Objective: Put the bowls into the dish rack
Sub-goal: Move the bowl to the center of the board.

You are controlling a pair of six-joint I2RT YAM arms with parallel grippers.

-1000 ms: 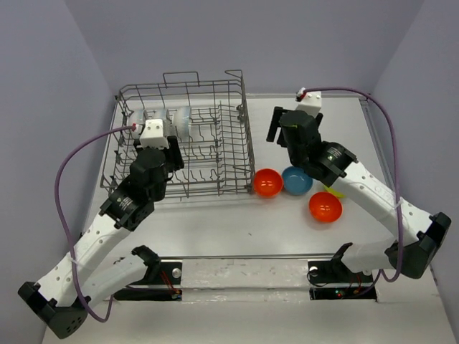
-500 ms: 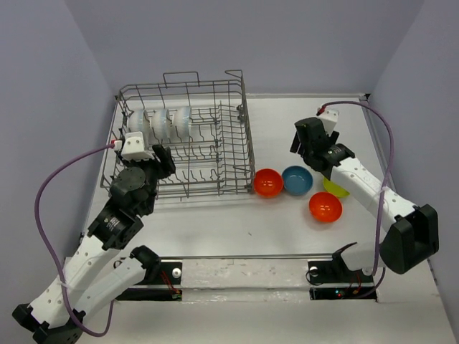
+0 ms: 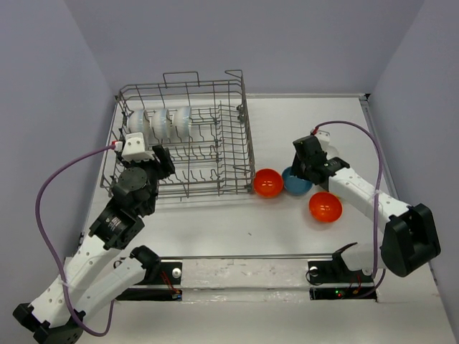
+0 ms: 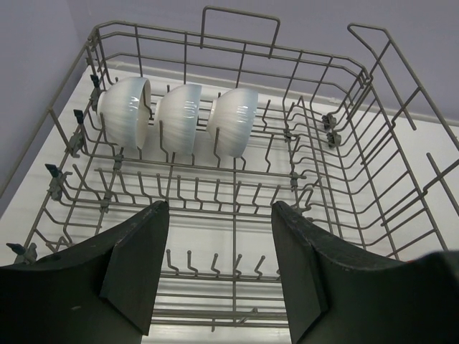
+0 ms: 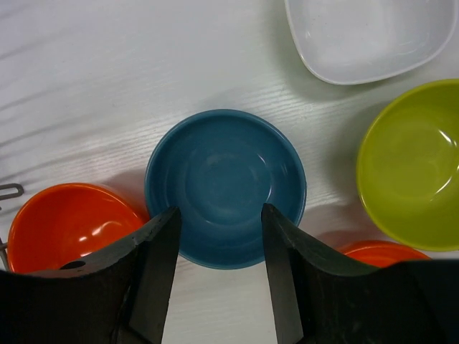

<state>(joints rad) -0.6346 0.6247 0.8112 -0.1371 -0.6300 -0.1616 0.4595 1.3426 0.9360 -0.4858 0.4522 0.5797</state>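
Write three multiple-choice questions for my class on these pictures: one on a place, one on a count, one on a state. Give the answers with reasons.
1. Where is the blue bowl? A on a shelf; B on the table beside an orange bowl; C on the floor.
2. How many white bowls stand in the rack? A three; B one; C five.
3. How is the right gripper? A shut on a bowl; B out of view; C open above the blue bowl.
Answers: 1 B, the right wrist view shows it there; 2 A, three stand in a row; 3 C, it is part open, holding nothing.
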